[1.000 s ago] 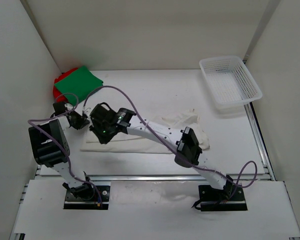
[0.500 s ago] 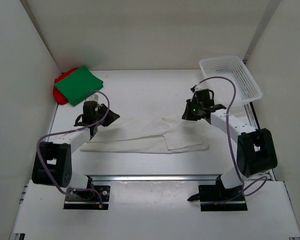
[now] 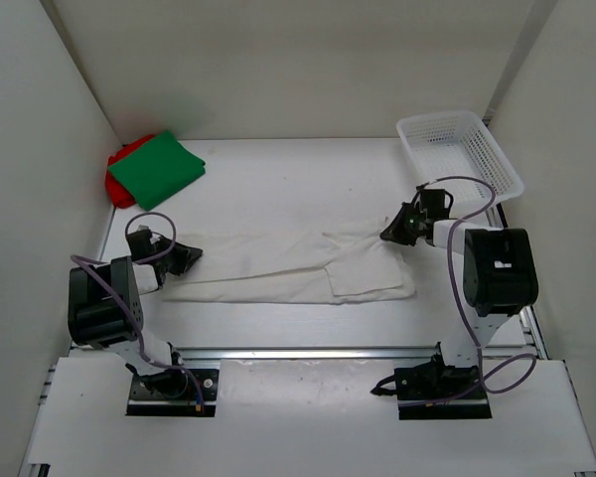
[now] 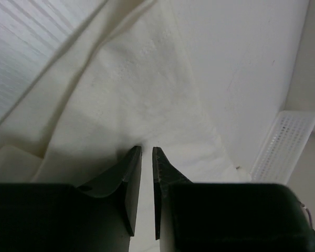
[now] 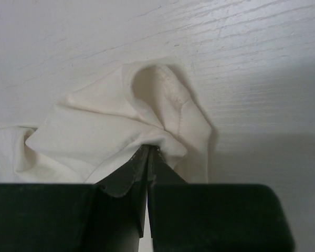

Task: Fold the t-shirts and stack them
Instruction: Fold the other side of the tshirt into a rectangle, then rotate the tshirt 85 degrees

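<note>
The white t-shirt (image 3: 278,270) lies stretched left to right across the middle of the table, partly folded lengthwise. My left gripper (image 3: 186,256) is at its left end, jaws nearly closed on the cloth (image 4: 136,94), as the left wrist view (image 4: 145,151) shows. My right gripper (image 3: 390,233) is at its far right corner, shut on a bunched fold (image 5: 105,131) at the fingertips (image 5: 148,149). The green t-shirt (image 3: 157,167) lies folded on the red t-shirt (image 3: 117,182) in the far left corner.
A white plastic mesh basket (image 3: 497,159) stands at the far right, close behind my right gripper; it also shows in the left wrist view (image 4: 283,144). White walls enclose the table on the left, back and right. A metal rail (image 3: 298,353) runs along the near edge.
My right gripper has moved from the shirt's left part to its far right corner. My left gripper has moved a little to the right. The white shirt lies stretched out about as wide as before.
</note>
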Available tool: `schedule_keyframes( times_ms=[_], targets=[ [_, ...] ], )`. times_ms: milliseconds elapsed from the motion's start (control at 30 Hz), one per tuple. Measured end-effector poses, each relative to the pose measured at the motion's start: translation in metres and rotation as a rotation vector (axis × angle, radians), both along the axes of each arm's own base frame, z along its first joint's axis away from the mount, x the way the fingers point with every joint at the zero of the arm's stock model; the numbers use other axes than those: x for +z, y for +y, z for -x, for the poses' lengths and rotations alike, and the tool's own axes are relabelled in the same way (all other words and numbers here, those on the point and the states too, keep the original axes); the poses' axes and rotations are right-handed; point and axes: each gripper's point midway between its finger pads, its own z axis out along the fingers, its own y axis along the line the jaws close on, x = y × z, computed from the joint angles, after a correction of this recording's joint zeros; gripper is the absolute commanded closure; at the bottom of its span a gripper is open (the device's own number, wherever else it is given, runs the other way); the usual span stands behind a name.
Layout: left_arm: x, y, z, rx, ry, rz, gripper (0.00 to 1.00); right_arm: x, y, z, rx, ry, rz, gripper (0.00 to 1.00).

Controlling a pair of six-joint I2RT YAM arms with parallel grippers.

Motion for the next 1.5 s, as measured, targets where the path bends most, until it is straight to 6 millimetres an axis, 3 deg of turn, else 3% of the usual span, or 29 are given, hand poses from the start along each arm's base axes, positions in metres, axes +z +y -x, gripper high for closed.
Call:
schedule_keyframes(
  times_ms=[133,233,300,367,433,500,567,667,700,800,867,900,967,1033,1067,1133,1167,1200,1233,1267,1333,1400,1467,1500],
  targets=[
    [0.003,0.003,-0.001,0.023,-0.012,0.05,0.74,0.008,-0.004,-0.001,-0.023,-0.012,0.005,1.0],
    [0.017,-0.006,-0.003,-0.003,-0.031,0.039,0.69,0.033,-0.003,0.001,-0.032,-0.06,0.053,0.99],
    [0.046,-0.015,-0.014,-0.038,-0.094,-0.016,0.65,0.064,0.011,0.002,-0.009,-0.142,0.069,1.0],
    [0.089,-0.031,-0.028,-0.09,-0.206,-0.086,0.65,0.094,0.032,0.007,0.031,-0.236,0.064,1.0],
    [0.136,-0.053,-0.036,-0.152,-0.338,-0.145,0.64,0.105,0.06,0.022,0.09,-0.294,0.052,1.0],
    [0.171,-0.086,-0.032,-0.237,-0.448,-0.175,0.64,0.089,0.086,0.045,0.163,-0.273,0.046,1.0],
    [0.178,-0.114,-0.019,-0.315,-0.491,-0.179,0.63,0.056,0.105,0.069,0.229,-0.19,0.054,1.0],
    [0.146,-0.152,0.013,-0.439,-0.445,-0.172,0.63,0.002,0.11,0.092,0.273,-0.024,0.088,1.0],
    [0.129,-0.161,0.025,-0.475,-0.41,-0.172,0.63,-0.005,0.113,0.093,0.274,0.006,0.068,1.0],
    [0.087,-0.176,0.06,-0.569,-0.308,-0.174,0.61,-0.002,0.12,0.053,0.268,0.029,0.051,1.0],
    [0.074,-0.176,0.074,-0.591,-0.273,-0.18,0.61,-0.006,0.132,0.001,0.285,0.059,0.048,1.0],
    [0.073,-0.174,0.077,-0.591,-0.271,-0.181,0.61,-0.004,0.143,-0.035,0.299,0.048,0.03,1.0],
    [0.076,-0.169,0.081,-0.585,-0.284,-0.188,0.59,-0.021,0.162,-0.098,0.339,0.065,-0.025,1.0],
    [0.085,-0.163,0.083,-0.574,-0.31,-0.194,0.59,0.011,0.183,-0.171,0.37,-0.088,-0.124,1.0],
    [0.09,-0.16,0.082,-0.566,-0.326,-0.2,0.58,0.015,0.183,-0.191,0.365,-0.137,-0.131,0.95],
    [0.099,-0.153,0.083,-0.55,-0.358,-0.211,0.58,0.026,0.166,-0.2,0.337,-0.152,-0.095,0.77],
    [0.1,-0.15,0.085,-0.543,-0.368,-0.213,0.57,0.038,0.155,-0.2,0.33,-0.164,-0.049,0.62],
    [0.099,-0.148,0.087,-0.54,-0.372,-0.218,0.57,0.054,0.147,-0.2,0.325,-0.179,-0.017,0.45],
    [0.096,-0.148,0.089,-0.541,-0.368,-0.22,0.56,0.077,0.14,-0.198,0.323,-0.206,0.021,0.39],
    [0.091,-0.148,0.093,-0.546,-0.356,-0.224,0.56,0.105,0.138,-0.193,0.331,-0.242,0.051,0.31],
    [0.08,-0.149,0.1,-0.56,-0.325,-0.225,0.56,0.174,0.144,-0.173,0.356,-0.352,0.09,0.31],
    [0.069,-0.146,0.106,-0.563,-0.299,-0.223,0.55,0.237,0.162,-0.13,0.394,-0.487,0.096,0.34],
    [0.062,-0.139,0.109,-0.545,-0.286,-0.226,0.55,0.258,0.184,-0.07,0.452,-0.562,0.07,0.4],
    [0.06,-0.135,0.11,-0.534,-0.28,-0.227,0.55,0.249,0.195,-0.04,0.486,-0.555,0.049,0.47]
  ],
)
